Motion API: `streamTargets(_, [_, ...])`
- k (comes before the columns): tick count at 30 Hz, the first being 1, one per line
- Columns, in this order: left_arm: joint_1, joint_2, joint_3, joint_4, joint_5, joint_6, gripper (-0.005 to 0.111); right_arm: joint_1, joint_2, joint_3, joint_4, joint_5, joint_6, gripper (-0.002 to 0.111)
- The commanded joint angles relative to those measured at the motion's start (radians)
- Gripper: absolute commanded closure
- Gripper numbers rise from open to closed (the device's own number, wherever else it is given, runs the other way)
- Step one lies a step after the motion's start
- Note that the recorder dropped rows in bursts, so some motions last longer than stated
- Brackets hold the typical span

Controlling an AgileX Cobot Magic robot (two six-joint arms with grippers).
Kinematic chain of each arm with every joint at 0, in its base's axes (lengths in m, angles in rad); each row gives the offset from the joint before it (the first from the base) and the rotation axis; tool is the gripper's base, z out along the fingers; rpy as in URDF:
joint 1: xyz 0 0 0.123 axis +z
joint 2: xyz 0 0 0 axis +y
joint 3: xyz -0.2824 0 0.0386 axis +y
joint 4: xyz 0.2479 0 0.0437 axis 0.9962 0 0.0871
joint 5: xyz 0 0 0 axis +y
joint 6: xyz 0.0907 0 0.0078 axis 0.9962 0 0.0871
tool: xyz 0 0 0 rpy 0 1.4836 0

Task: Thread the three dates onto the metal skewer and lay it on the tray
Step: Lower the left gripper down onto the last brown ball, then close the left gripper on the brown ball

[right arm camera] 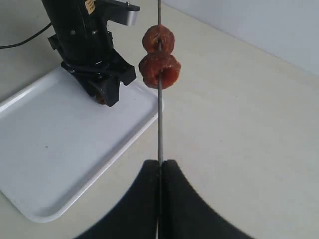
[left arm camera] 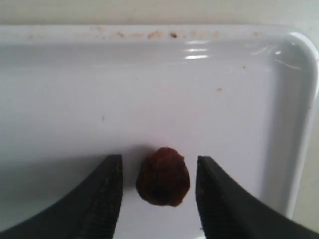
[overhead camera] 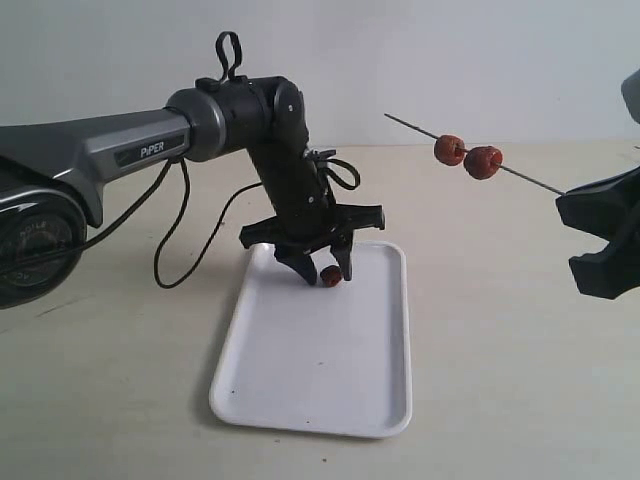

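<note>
One reddish-brown date lies on the white tray near its far end. My left gripper stands open around that date, a finger on each side with a narrow gap left on both. In the exterior view the same date sits between the left gripper's tips, low over the tray. My right gripper is shut on the thin metal skewer, held in the air right of the tray. Two dates are threaded on it, side by side.
The left arm reaches in from the left, its black cable looping down to the beige table. The skewer's free tip points toward the left arm.
</note>
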Motion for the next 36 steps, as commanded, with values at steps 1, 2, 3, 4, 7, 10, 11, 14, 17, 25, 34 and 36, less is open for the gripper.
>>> streamTargets(1, [-0.006, 0.017, 0.003, 0.013, 0.022, 0.001, 0.059, -0.005, -0.008, 0.005, 0.001, -0.009, -0.004, 0.108])
streamTargets(2, [-0.006, 0.017, 0.003, 0.013, 0.024, 0.001, 0.059, -0.005, -0.008, 0.005, 0.001, -0.009, -0.004, 0.108])
streamTargets(3, [-0.006, 0.017, 0.003, 0.013, 0.028, 0.001, 0.059, -0.005, -0.008, 0.005, 0.001, -0.009, -0.004, 0.108])
streamTargets(4, [-0.006, 0.017, 0.003, 0.013, 0.028, 0.003, 0.059, -0.005, -0.008, 0.005, 0.001, -0.009, -0.004, 0.108])
streamTargets(7, [-0.006, 0.017, 0.003, 0.013, 0.026, 0.003, 0.06, -0.005, -0.008, 0.005, 0.001, -0.009, -0.004, 0.108])
streamTargets(10, [-0.006, 0.017, 0.003, 0.013, 0.024, 0.003, 0.06, -0.005, -0.008, 0.005, 0.001, -0.009, -0.004, 0.108])
streamTargets(11, [-0.006, 0.017, 0.003, 0.013, 0.024, 0.003, 0.06, -0.005, -0.008, 0.005, 0.001, -0.009, -0.004, 0.108])
streamTargets(14, [-0.006, 0.017, 0.003, 0.013, 0.026, 0.001, 0.062, -0.005, -0.008, 0.005, 0.001, -0.009, -0.004, 0.108])
streamTargets(17, [-0.006, 0.017, 0.003, 0.013, 0.028, 0.001, 0.071, -0.005, -0.008, 0.005, 0.001, -0.009, -0.004, 0.108])
streamTargets(25, [-0.006, 0.017, 0.003, 0.011, 0.045, 0.001, 0.073, -0.005, -0.008, 0.005, 0.001, -0.009, -0.004, 0.108])
streamTargets(34, [-0.006, 0.017, 0.003, 0.011, 0.051, 0.029, 0.073, -0.005, -0.008, 0.005, 0.001, -0.009, -0.004, 0.108])
streamTargets(36, [-0.006, 0.017, 0.003, 0.011, 0.051, 0.029, 0.073, -0.005, -0.008, 0.005, 0.001, -0.009, -0.004, 0.108])
